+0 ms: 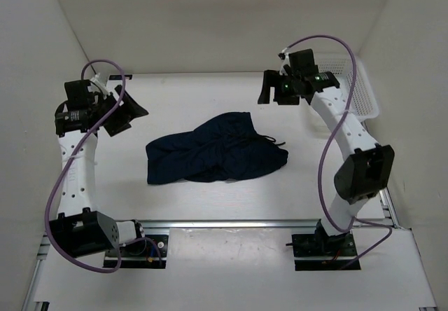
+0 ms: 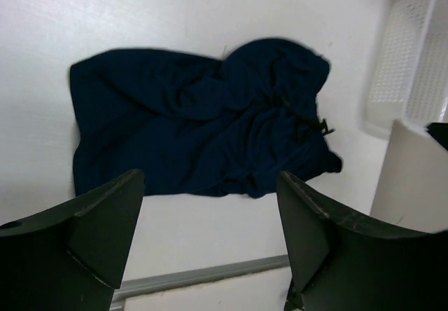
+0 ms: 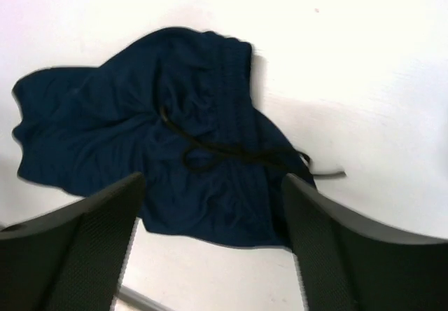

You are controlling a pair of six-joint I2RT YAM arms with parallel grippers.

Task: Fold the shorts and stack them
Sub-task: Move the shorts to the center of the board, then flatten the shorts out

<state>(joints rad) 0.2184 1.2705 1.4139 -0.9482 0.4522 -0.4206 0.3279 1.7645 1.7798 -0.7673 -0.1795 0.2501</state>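
Shorts: the crumpled dark navy soft fabric shorts (image 1: 217, 157) lie mid-worktop (image 1: 210, 97), thin dark drawstring (image 3: 325, 173) trailing loose.
Pincers: your left pincer (image 2: 210, 241) and right pincer (image 3: 210, 241) gape wide, empty.
Risk: grab bunched layers and you'll likely fold creases in.

The left arm (image 1: 73, 164) and right arm (image 1: 346, 132) share white link shells dotted with rows of small holes, joined by boxy black joint housings. A purple cable (image 1: 59, 185) runs loosely along each arm. A green light (image 1: 285, 85) glows at the right wrist. The left gripper (image 2: 210, 178) has smooth matt-black wedge fingers (image 2: 98, 234); the right gripper (image 3: 213, 178) shows the same kind.
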